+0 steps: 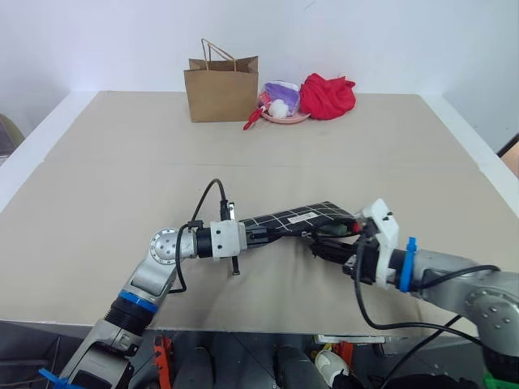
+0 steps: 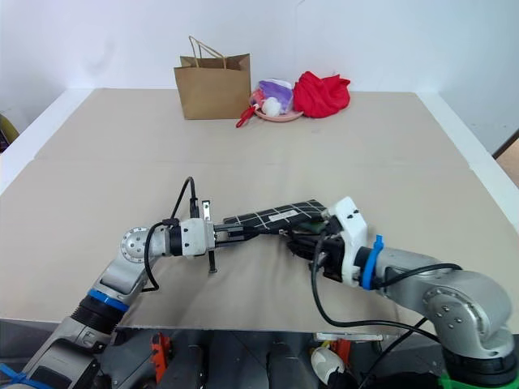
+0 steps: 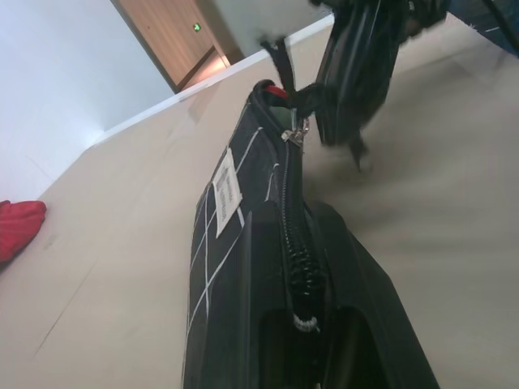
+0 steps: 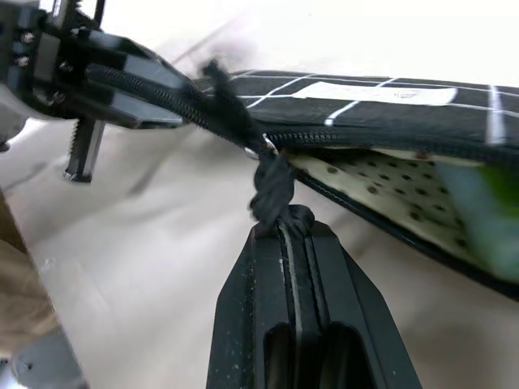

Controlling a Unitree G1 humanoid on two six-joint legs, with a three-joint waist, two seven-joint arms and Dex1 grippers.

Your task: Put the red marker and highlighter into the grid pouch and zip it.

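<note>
I see the pouch lifted just above the table, held between my two arms. My left gripper is clamped on its closed end. My right gripper is closed on the pull cord. Inside the open mouth I see something green, I think the highlighter, and a bit of red, probably the marker. So the filling looks done; the zipping is left.
</note>
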